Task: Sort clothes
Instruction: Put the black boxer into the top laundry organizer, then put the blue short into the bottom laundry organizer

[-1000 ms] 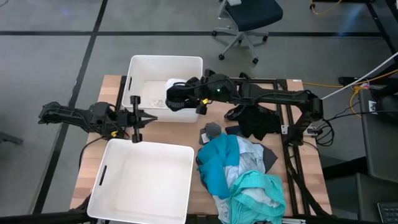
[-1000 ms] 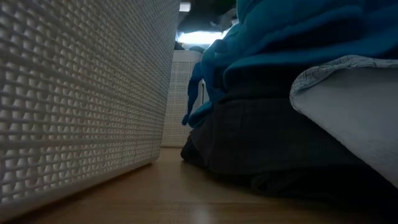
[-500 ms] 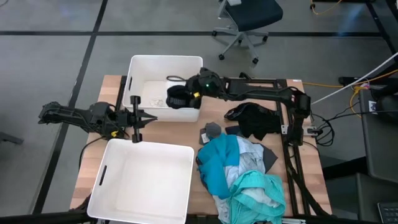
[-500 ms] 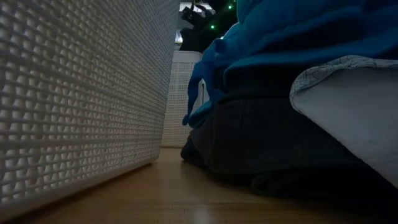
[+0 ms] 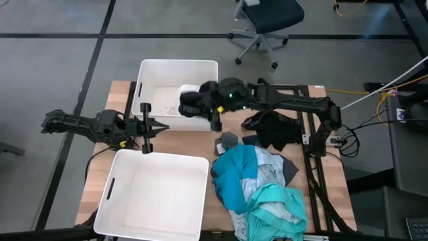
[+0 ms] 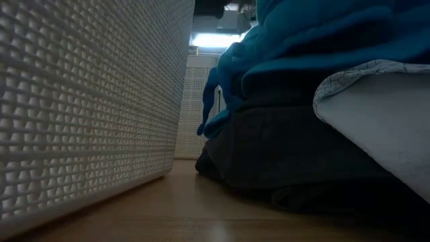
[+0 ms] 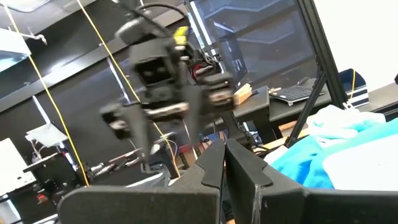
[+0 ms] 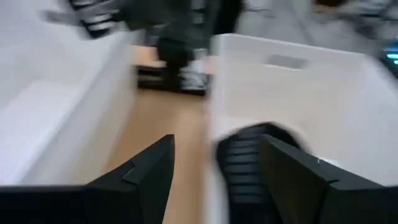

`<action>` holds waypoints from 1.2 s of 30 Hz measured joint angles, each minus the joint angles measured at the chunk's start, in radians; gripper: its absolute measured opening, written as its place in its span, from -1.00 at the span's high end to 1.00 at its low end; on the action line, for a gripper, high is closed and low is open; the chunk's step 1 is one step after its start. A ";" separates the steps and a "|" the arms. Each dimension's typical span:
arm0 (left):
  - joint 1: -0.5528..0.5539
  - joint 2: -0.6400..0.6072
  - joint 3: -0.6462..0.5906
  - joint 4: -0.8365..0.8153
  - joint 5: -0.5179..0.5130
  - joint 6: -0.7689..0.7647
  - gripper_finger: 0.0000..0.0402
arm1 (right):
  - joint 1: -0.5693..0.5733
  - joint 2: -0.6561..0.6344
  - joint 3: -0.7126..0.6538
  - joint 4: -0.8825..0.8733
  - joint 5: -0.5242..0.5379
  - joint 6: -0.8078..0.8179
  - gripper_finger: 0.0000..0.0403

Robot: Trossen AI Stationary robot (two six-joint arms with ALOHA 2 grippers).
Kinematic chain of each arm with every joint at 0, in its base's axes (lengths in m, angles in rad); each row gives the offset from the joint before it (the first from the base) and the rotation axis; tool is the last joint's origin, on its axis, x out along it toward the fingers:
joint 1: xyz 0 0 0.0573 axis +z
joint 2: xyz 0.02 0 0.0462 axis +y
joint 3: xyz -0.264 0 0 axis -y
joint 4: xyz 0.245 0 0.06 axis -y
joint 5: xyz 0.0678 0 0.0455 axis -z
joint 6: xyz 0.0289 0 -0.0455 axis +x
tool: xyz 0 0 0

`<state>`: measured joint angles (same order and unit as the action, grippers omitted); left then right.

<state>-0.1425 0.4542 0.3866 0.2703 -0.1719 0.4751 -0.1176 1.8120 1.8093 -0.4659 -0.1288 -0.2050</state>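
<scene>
A black garment (image 5: pixel 190 104) lies in the far white bin (image 5: pixel 175 63), beside something white; it also shows in the right wrist view (image 8: pixel 249 165). My right gripper (image 5: pixel 215 122) (image 8: pixel 214 142) is open and empty at that bin's near right corner. The pile of clothes (image 5: pixel 257 184), teal, blue, white and grey, lies on the table's near right part and fills the low view (image 6: pixel 316 87). Another black garment (image 5: pixel 271 127) lies behind the pile. My left gripper (image 5: pixel 152 130) (image 7: pixel 224 155) is shut and empty between the two bins.
The near white bin (image 5: pixel 114 181) stands at the table's near left, its wall close in the low view (image 6: pixel 80 101). A small grey piece (image 5: pixel 229 139) lies beside the pile. An office chair (image 5: pixel 264 20) stands beyond the table's far edge.
My right gripper has moved a little toward the table's near side, and has turned. The black garment that was at it has stayed behind and lies in the far bin.
</scene>
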 joint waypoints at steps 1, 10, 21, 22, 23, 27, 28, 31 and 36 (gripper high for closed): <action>0.000 0.000 0.000 0.001 0.000 0.000 0.97 | 0.008 0.008 -0.008 0.005 0.002 0.000 -0.16; 0.000 0.000 0.000 0.001 0.000 0.000 0.97 | -0.031 0.115 -0.027 0.026 0.253 -0.063 -0.16; 0.000 0.000 0.000 0.001 0.000 0.000 0.97 | -0.051 0.041 -0.010 -0.015 0.411 -0.064 -0.16; 0.000 0.000 0.000 0.001 0.000 0.000 0.97 | -0.032 0.019 0.000 -0.043 0.396 -0.064 -0.16; 0.000 0.000 0.000 0.001 0.000 0.000 0.97 | -0.008 -0.003 0.014 -0.081 0.395 -0.063 -0.16; 0.000 0.000 0.000 0.001 0.000 0.000 0.97 | 0.100 -0.092 0.060 -0.294 0.398 -0.022 -0.16; 0.000 0.000 0.000 0.001 0.000 0.000 0.97 | 0.128 -0.111 0.062 -0.349 0.397 0.012 -0.16; 0.000 0.000 0.000 0.001 0.000 0.000 0.97 | 0.207 -0.153 0.062 -0.517 0.397 0.151 -0.16; 0.000 0.000 0.000 0.002 0.000 -0.001 0.97 | 0.332 -0.170 0.054 -0.770 0.424 0.410 -0.16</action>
<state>-0.1421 0.4545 0.3866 0.2718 -0.1719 0.4744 0.2146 1.6424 1.8637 -1.2354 0.2953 0.2050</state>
